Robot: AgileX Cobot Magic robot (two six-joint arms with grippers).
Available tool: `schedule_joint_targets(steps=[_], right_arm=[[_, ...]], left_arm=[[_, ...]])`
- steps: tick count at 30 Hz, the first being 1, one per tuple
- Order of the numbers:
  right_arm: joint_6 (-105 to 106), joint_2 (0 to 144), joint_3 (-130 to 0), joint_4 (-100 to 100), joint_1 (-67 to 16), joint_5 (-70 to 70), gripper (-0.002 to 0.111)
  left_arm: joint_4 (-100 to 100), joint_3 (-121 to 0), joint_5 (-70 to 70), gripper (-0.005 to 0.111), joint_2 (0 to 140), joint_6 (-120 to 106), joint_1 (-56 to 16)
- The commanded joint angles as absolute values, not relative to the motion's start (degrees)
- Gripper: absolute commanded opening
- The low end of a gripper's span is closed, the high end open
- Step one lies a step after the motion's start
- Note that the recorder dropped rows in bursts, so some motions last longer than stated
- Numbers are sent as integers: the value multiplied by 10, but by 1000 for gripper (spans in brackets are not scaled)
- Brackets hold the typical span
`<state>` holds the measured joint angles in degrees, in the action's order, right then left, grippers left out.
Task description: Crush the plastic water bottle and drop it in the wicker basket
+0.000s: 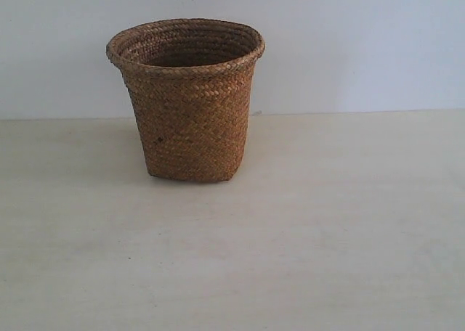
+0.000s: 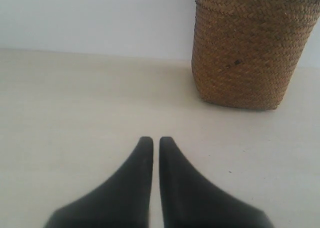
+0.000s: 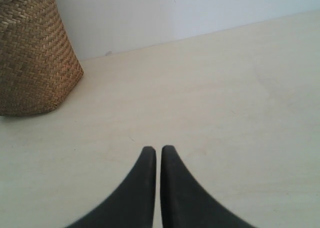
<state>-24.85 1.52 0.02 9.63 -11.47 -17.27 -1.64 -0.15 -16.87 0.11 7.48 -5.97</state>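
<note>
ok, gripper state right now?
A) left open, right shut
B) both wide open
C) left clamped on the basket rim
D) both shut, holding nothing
D: the left gripper and the right gripper each show fingertips nearly touching with nothing between them. Both are apart from the wicker basket.

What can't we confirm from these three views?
- Floor of wicker basket: exterior view, its own wall hides it.
- Where the plastic water bottle is: in no view; possibly inside, cannot tell.
- Basket rim: cut by frame edge, both wrist views.
- Both arms: outside exterior view; left gripper, right gripper seen only by wrist cameras.
</note>
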Motion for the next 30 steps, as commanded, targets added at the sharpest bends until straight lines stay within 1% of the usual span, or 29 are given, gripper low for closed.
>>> schedule_joint_targets(steps=[1, 19, 22, 27, 30], right_arm=[[-248, 13, 0, 97, -113, -170, 0], [-257, 6, 0, 92, -113, -163, 0], [-267, 0, 0, 91, -96, -108, 0], [-277, 0, 0, 79, -64, 71, 0], [-291, 0, 0, 79, -62, 106, 0]], left_arm=[[-20, 0, -172, 4, 0, 81, -57], [-20, 0, -177, 4, 0, 80, -57], [-20, 0, -177, 4, 0, 80, -57], [-20, 0, -177, 4, 0, 80, -57], [-20, 0, -177, 4, 0, 80, -57]])
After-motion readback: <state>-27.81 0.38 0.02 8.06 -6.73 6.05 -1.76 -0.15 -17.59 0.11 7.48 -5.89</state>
